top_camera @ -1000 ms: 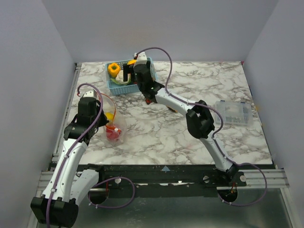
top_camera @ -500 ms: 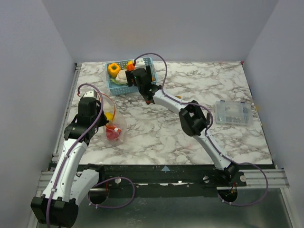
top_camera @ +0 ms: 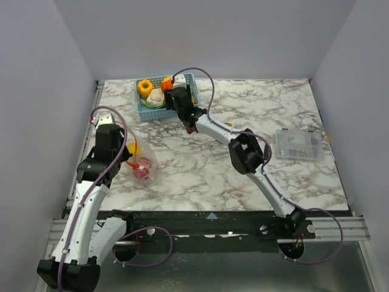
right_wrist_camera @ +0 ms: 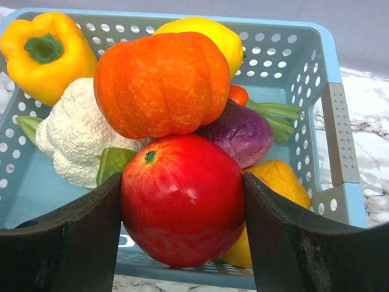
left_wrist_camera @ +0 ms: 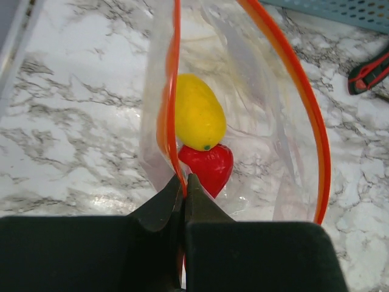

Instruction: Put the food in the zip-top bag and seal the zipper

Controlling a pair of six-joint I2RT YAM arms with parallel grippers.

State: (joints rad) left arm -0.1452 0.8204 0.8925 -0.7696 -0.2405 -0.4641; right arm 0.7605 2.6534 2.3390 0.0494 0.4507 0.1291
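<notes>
Top external view sets out a marble desk (top_camera: 200,173) with the left arm (top_camera: 91,182) bent over the zip-top bag (top_camera: 144,169) near the left edge. The right arm (top_camera: 255,164) is stretched far back to the blue basket (top_camera: 143,114).

The basket sits at the far side, just a short way behind the bag, so food has to be carried across one piece at a time.

The left jaws are pinched shut on the zipper (left_wrist_camera: 307,109) at its near end. This probably keeps the mouth standing in an open loop, ready for the next piece. Inside lie a yellow fruit (left_wrist_camera: 197,112) and a red one (left_wrist_camera: 208,167), touching.

The right jaws grip a red tomato (right_wrist_camera: 182,207) from both sides, in front of an orange pumpkin (right_wrist_camera: 161,82) and a purple cabbage (right_wrist_camera: 240,131). Whether the tomato is clear of the pile I cannot tell.

From above, the wrist hides those jaws. The pliers (left_wrist_camera: 368,70) are cut off by the frame edge.
</notes>
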